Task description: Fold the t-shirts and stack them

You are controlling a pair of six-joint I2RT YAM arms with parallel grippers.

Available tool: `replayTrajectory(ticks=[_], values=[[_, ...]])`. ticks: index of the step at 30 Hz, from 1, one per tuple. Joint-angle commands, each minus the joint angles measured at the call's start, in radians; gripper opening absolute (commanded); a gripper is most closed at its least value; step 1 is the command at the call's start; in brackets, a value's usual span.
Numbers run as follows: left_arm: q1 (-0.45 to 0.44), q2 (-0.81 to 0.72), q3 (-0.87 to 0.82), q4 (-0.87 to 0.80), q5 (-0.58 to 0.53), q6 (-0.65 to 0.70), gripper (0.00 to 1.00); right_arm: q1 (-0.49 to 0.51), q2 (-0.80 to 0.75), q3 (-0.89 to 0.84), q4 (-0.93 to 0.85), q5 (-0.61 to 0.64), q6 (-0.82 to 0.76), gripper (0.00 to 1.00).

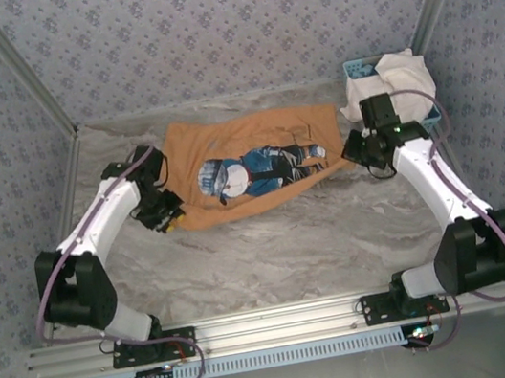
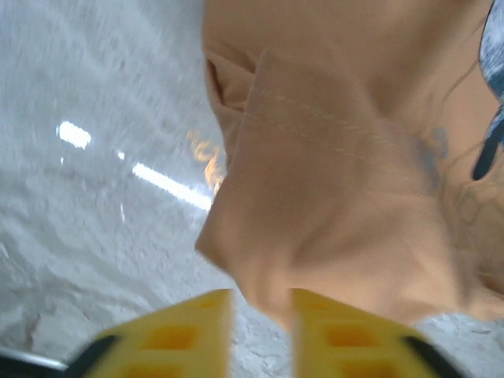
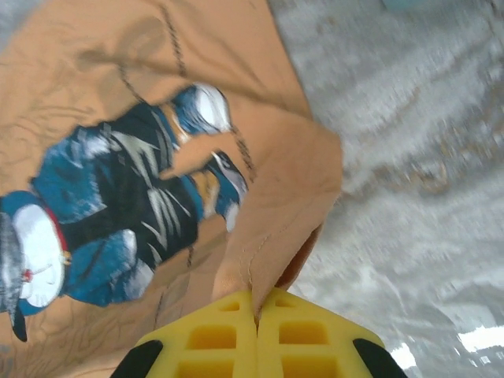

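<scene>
You have a grey marbled worktop (image 1: 271, 244) boxed in by blue-grey floral-patterned walls (image 1: 234, 17), with light glinting off its surface.

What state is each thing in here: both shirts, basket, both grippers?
Tan-orange cloth t-shirt with cartoon print: spread print-up, rumpled, not folded.
Plain white cloth t-shirt: bunched, unfolded.
Small light-blue plastic basket: mostly covered by that white shirt.
Left gripper: open, shirt corner at its gap.
Right gripper: shut on the tan-orange shirt's edge.

Left wrist view is blurred: the tan shirt (image 2: 339, 181) runs off the top and right edges, the left gripper (image 2: 261, 295) off the bottom. Top view, upper right: the white shirt (image 1: 399, 77) hides most of the basket (image 1: 360, 67).
</scene>
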Motion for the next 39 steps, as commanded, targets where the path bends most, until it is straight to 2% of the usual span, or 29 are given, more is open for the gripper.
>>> replayTrajectory(ticks=[1, 2, 3, 7, 10, 15, 18, 22, 28, 34, 39], values=[[-0.006, -0.037, -0.039, 0.011, 0.029, -0.035, 0.58, 0.004, -0.03, -0.071, -0.051, 0.028, -0.02, 0.0], [-0.008, -0.039, -0.047, 0.016, 0.006, -0.022, 0.64, 0.003, -0.032, -0.085, -0.052, 0.027, -0.022, 0.0], [-0.006, -0.039, -0.059, 0.02, -0.008, -0.012, 0.65, 0.003, -0.036, -0.091, -0.053, 0.03, -0.022, 0.0], [0.006, -0.023, -0.137, 0.08, 0.021, 0.006, 0.65, 0.0, -0.037, -0.091, -0.05, 0.031, -0.026, 0.0], [0.007, 0.001, -0.198, 0.188, 0.044, 0.007, 0.65, 0.0, -0.033, -0.088, -0.045, 0.025, -0.026, 0.0], [0.069, 0.11, -0.174, 0.249, -0.056, 0.066, 0.65, 0.007, -0.033, -0.092, -0.027, 0.027, -0.027, 0.0], [0.125, 0.119, -0.156, 0.302, -0.073, 0.079, 0.67, 0.012, -0.036, -0.095, -0.025, 0.026, -0.028, 0.0], [0.152, 0.174, -0.132, 0.345, -0.048, 0.101, 0.65, 0.013, -0.036, -0.1, -0.02, 0.018, -0.028, 0.0], [0.144, 0.26, -0.14, 0.388, -0.008, 0.096, 0.48, 0.013, -0.034, -0.097, -0.023, 0.003, -0.025, 0.0], [0.144, 0.302, -0.077, 0.367, -0.049, 0.13, 0.02, 0.01, -0.03, -0.085, -0.003, -0.005, -0.02, 0.0], [0.123, 0.151, 0.002, 0.304, -0.115, 0.136, 0.0, -0.007, -0.041, -0.051, 0.032, -0.022, -0.042, 0.0]])
